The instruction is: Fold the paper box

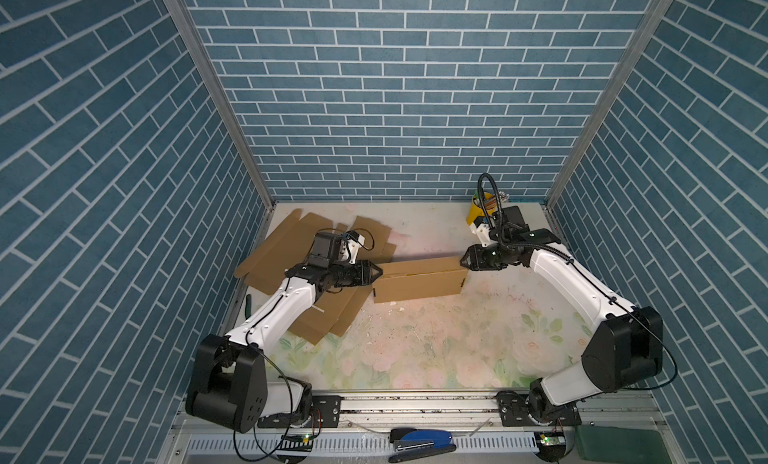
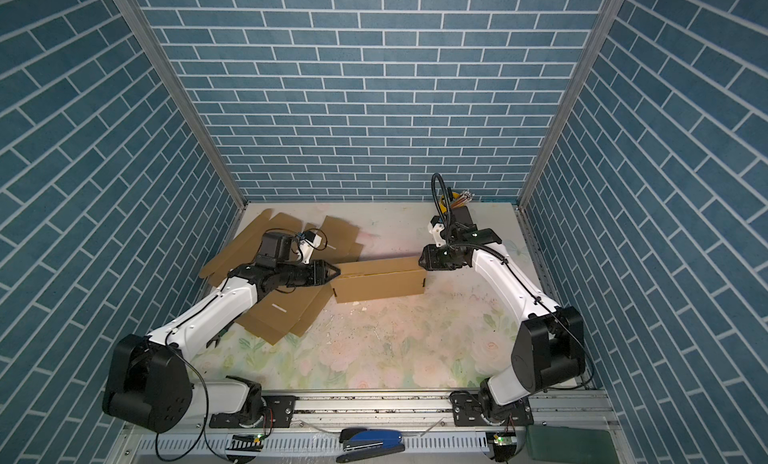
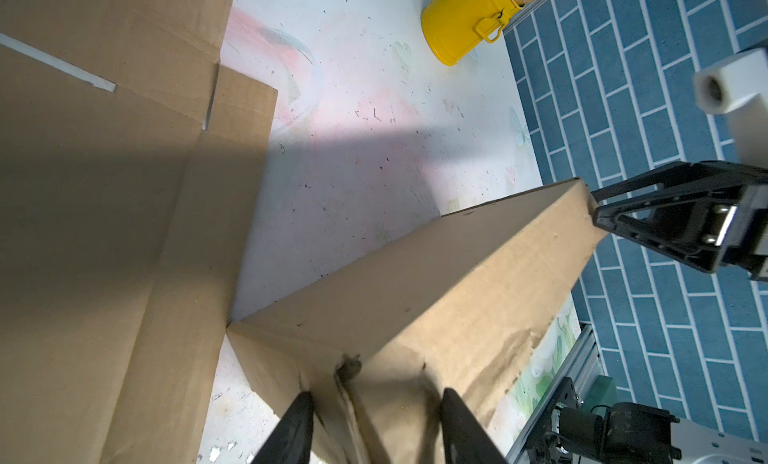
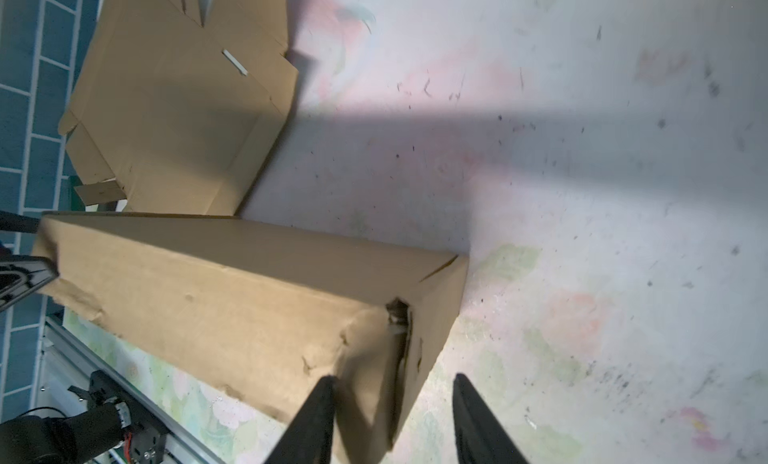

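Note:
A long brown paper box (image 1: 419, 281) (image 2: 380, 283) lies across the middle of the table, closed into a tube shape with creased, worn ends. My left gripper (image 1: 376, 272) (image 2: 337, 270) meets its left end. In the left wrist view the box (image 3: 415, 295) runs away from the gripper (image 3: 376, 424), whose fingers stand apart over the end's flap seam. My right gripper (image 1: 463, 260) (image 2: 420, 260) is at the right end. In the right wrist view one finger overlaps the box (image 4: 228, 299) and the other hangs over bare table, so this gripper (image 4: 392, 420) is open.
Flat cardboard sheets (image 1: 291, 241) (image 1: 328, 316) lie at the back left and under the left arm. A yellow pot with pencils (image 1: 476, 210) (image 3: 461, 21) stands at the back right. A blue stapler (image 1: 422, 439) rests on the front rail. Blue brick walls enclose three sides.

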Action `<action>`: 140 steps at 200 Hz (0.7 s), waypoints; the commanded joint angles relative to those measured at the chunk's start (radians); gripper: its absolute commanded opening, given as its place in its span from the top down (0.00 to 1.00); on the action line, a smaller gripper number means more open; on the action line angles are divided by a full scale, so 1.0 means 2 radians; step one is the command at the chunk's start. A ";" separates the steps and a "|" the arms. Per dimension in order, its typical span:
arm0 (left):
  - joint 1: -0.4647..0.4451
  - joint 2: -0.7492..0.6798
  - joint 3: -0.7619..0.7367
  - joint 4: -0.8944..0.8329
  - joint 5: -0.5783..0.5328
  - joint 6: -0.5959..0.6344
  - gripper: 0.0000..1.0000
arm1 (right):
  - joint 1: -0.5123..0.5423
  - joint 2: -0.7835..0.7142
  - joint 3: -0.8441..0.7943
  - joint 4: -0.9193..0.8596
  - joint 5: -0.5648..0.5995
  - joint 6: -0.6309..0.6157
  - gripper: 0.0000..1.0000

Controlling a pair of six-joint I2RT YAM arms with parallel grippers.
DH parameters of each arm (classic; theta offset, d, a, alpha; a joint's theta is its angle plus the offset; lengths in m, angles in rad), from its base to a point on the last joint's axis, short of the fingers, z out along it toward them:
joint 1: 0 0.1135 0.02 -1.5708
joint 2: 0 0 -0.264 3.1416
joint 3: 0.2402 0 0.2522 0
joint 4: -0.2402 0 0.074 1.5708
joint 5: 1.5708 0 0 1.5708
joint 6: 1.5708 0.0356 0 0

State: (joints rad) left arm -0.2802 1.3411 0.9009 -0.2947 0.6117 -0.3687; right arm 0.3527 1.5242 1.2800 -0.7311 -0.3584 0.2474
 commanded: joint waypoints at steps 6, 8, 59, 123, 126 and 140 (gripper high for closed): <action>0.004 0.017 -0.023 -0.033 -0.038 0.014 0.60 | -0.001 0.011 -0.026 -0.016 0.024 0.011 0.61; 0.004 0.017 -0.024 -0.031 -0.036 0.012 0.61 | -0.001 0.010 -0.026 -0.015 0.021 0.012 0.62; -0.010 -0.006 -0.045 -0.001 -0.019 -0.021 0.66 | -0.001 -0.013 -0.046 0.002 -0.008 0.017 0.68; -0.027 -0.087 -0.073 -0.049 -0.022 -0.036 0.56 | 0.005 -0.100 -0.120 -0.012 -0.012 0.043 0.66; -0.028 -0.092 -0.072 -0.053 -0.023 -0.037 0.54 | 0.006 -0.105 -0.124 -0.014 -0.012 0.044 0.65; -0.027 -0.118 -0.076 -0.068 -0.023 -0.043 0.48 | 0.009 -0.134 -0.144 -0.016 -0.014 0.057 0.60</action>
State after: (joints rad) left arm -0.3298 1.1721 0.7734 -0.3065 0.5911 -0.4389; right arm 0.3599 1.3258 1.0729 -0.6849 -0.4076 0.3038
